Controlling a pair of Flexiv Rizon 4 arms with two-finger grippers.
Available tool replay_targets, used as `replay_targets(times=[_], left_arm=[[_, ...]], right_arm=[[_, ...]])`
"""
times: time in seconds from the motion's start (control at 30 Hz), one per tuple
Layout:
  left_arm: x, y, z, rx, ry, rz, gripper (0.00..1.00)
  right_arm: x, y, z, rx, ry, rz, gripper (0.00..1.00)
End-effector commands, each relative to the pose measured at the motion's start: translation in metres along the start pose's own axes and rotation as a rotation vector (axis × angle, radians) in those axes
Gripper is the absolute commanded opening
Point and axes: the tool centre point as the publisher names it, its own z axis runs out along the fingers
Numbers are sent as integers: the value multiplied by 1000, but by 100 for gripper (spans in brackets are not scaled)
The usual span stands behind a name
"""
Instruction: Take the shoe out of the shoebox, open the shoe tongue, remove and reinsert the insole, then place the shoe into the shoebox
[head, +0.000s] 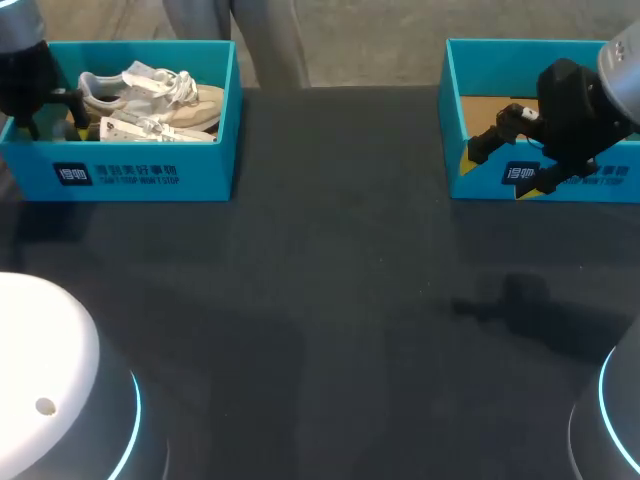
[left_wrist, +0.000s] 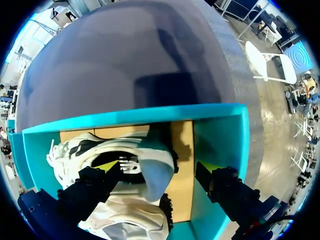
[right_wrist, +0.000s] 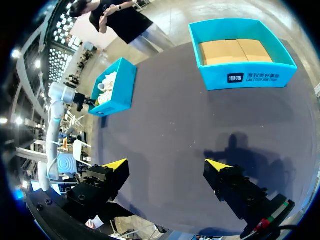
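The left gripper (left_wrist: 156, 167) hung low over the teal cardboard shoebox (head: 150, 170) at the table's far left, its fingers spread wide and closed on nothing. One yellow tip sat by the collar of the white-and-black laced sneaker (left_wrist: 125, 152), the other near the box's side wall. That sneaker lay in the box, not yet lifted, touching a second, paler sneaker (left_wrist: 132, 215). The likely trouble, as I judged it, was a bad bite. Closing from there could pinch only the soft collar or a lace, so the shoe might tilt and slip on the way up, or drag its neighbour along. The outer finger could also catch the wall and shove the light box. The right gripper (right_wrist: 166, 165) hovered above the dark grey cloth-covered table (head: 330, 300), jaws apart and empty, just before the second teal cardboard shoebox (head: 625, 185), which showed only its brown floor. Counted: two boxes, two sneakers as far as I could tell, two grippers.
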Motion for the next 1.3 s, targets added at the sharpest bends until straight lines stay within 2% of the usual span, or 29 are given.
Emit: replay_targets(times=[0.03, 0.33, 0.43, 0.5, 0.53, 0.6, 0.7, 0.77, 0.8, 1.0, 1.3], left_arm=[[2, 4, 12, 4, 0, 1, 100], [3, 1, 24, 3, -3, 8, 98], [2, -1, 26, 2, 3, 14, 76], [1, -1, 27, 6, 10, 17, 70], [1, -2, 28, 8, 12, 17, 46], [1, -2, 28, 11, 13, 18, 43], [1, -1, 29, 15, 16, 19, 28], [1, -1, 29, 17, 19, 20, 3], [1, -1, 29, 18, 22, 21, 0], [2, 0, 28, 27, 41, 29, 0], [3, -2, 13, 18, 57, 33, 0]], right_arm=[[1, 0, 1, 0, -2, 2, 100], [1, 0, 1, 0, -2, 2, 100], [1, 0, 1, 0, -2, 2, 100], [1, 0, 1, 0, -2, 2, 100], [1, 0, 1, 0, -2, 2, 100], [1, 0, 1, 0, -2, 2, 100], [1, 0, 1, 0, -2, 2, 100], [1, 0, 1, 0, -2, 2, 100], [1, 0, 1, 0, -2, 2, 100], [1, 0, 1, 0, -2, 2, 100], [1, 0, 1, 0, -2, 2, 100]])
